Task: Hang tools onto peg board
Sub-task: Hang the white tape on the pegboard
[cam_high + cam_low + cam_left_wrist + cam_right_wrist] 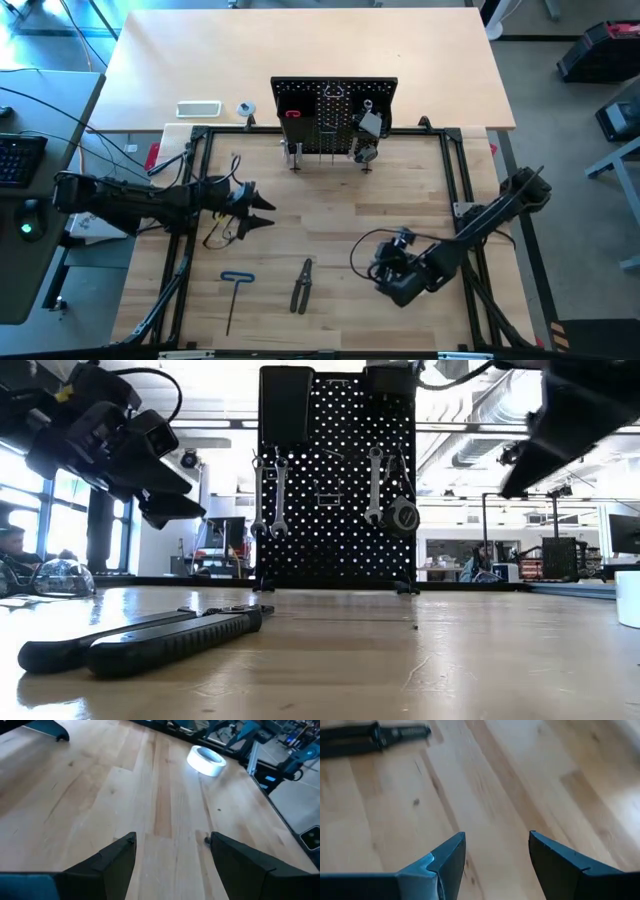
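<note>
The black peg board stands upright at the table's far side, and silver wrenches hang on it. Dark-handled pliers and a blue T-handle hex key lie flat near the table's front edge. Safety glasses rest on the table just below my left gripper, which is open, points toward the table's right and hovers above the wood. A white tape roll lies flat near the right frame. My right gripper is open above bare wood, to the right of the pliers.
A black metal frame borders the work area. A white slab and a small round object lie on the far table behind the peg board. Bare wood lies between the two grippers and the board.
</note>
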